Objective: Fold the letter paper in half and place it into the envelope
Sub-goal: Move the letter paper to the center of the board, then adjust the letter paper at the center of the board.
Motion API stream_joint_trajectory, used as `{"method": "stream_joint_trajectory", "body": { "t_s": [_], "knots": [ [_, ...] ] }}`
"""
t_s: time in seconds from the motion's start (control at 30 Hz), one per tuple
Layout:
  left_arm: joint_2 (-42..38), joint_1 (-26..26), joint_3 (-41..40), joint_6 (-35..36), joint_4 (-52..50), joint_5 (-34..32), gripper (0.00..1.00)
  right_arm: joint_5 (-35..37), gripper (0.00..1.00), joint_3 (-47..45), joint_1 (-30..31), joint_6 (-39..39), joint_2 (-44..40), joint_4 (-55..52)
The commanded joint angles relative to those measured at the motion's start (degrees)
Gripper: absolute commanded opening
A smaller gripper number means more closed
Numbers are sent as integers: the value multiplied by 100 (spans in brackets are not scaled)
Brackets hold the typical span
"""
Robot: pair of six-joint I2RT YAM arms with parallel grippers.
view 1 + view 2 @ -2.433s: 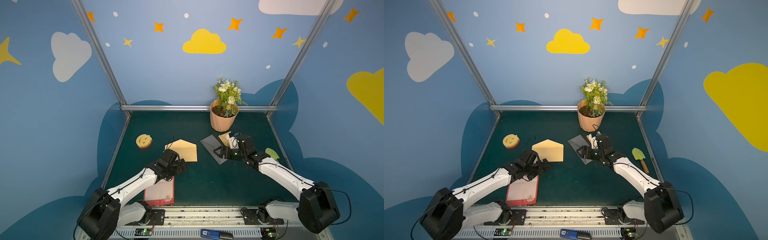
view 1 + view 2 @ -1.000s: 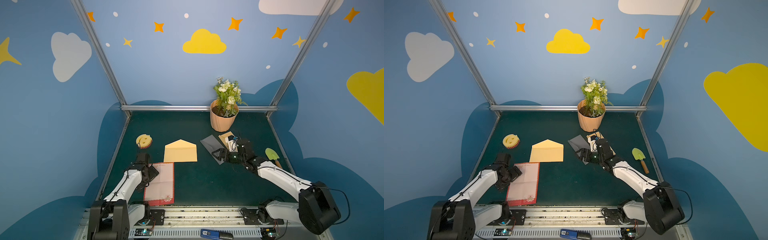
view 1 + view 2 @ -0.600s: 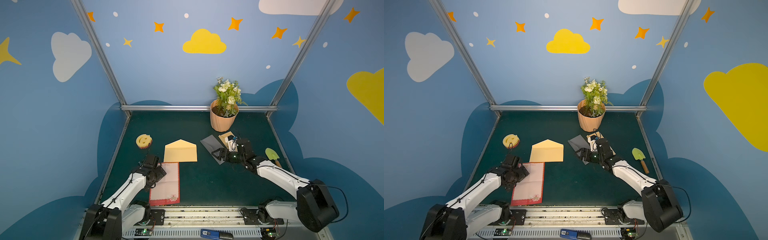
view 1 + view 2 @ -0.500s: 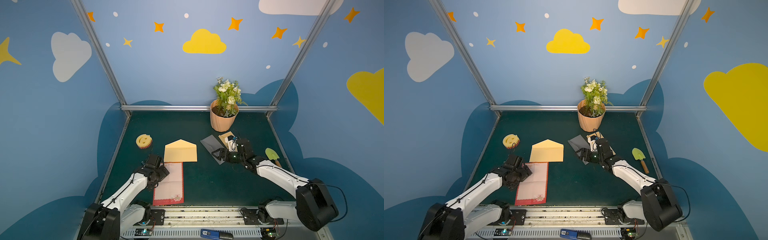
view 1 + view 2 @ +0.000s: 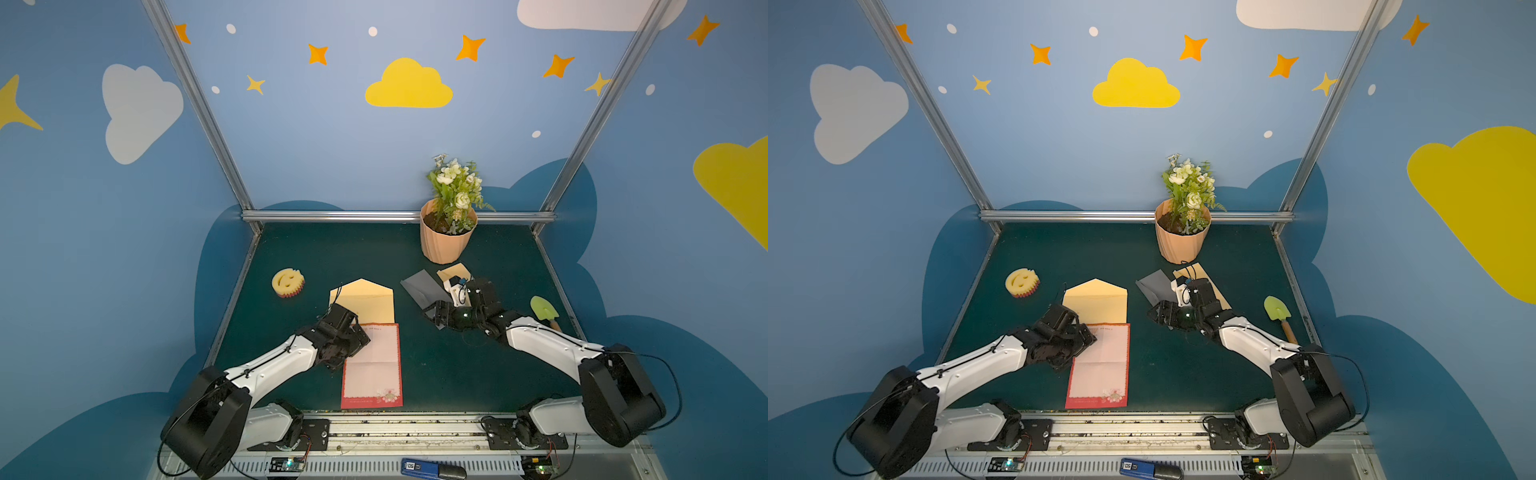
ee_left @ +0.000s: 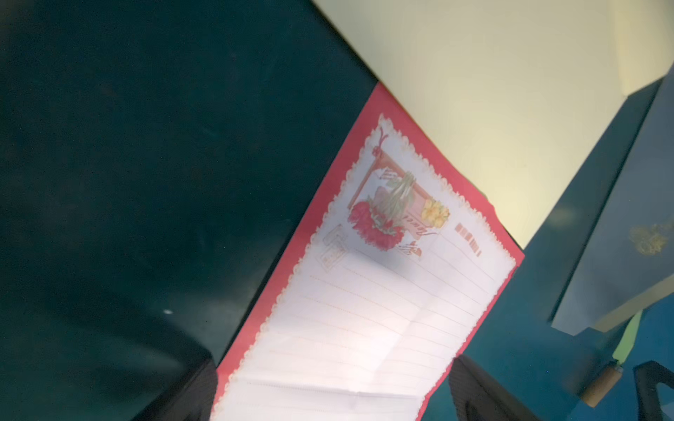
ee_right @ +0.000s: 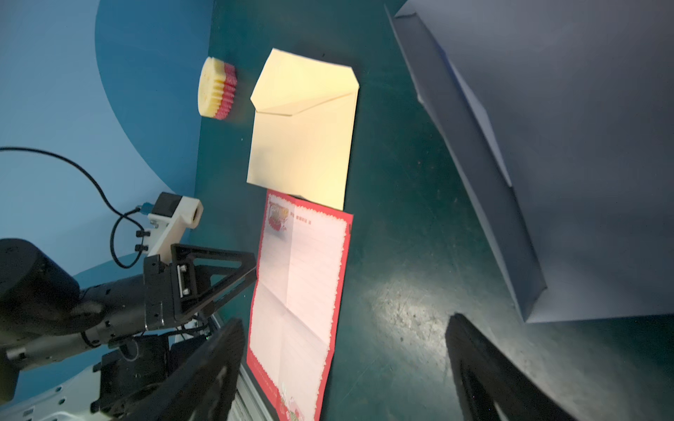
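The counter [image 5: 440,374] is a dark green mat, matte and slightly gritty, scuffed pale where light catches it.

On it the letter paper [image 5: 376,368] lies flat and unfolded. It is directly under the left hand [image 5: 360,336] and runs back beneath that wrist toward the robot's base. Its long axis lines up roughly with the hand's reach, and the far short edge sits just ahead of the fingertips. The sheet is thin and lined, with a red border, a scalloped white field and a flower print at each end. Faint creases already cross its middle, so it should fold willingly there.

The envelope [image 5: 365,300] lies just beyond the left fingertips. It is stiff cream paper with its pointed flap open, facing away from the hand. Its near edge meets the paper's far edge, though the blurred left wrist view doesn't show whether it laps over.

The left hand is clearly the nearer one. Its jaws are spread wide with the sheet showing between them, holding nothing. The right hand [image 5: 437,315] is well apart, with the paper off to its inner side. It too is spread wide and empty, beside a grey sheet [image 5: 420,286].
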Motion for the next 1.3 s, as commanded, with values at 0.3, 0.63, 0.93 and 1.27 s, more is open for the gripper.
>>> {"method": "stream_joint_trajectory", "body": {
  "t_s": [0.3, 0.63, 0.93, 1.27],
  "knots": [
    [222, -352, -235, -183, 890, 180, 100, 254, 85, -186, 935, 307, 377, -261],
    [50, -404, -403, 100, 780, 359, 100, 315, 85, 296, 1149, 428, 1237, -90],
    [-1110, -52, -350, 658, -820, -523, 100, 352, 85, 536, 1296, 554, 1658, -61],
    [-975, -121, -1036, 585, -1, 521, 100, 322, 85, 700, 1329, 621, 1996, 15]
  ]
}}
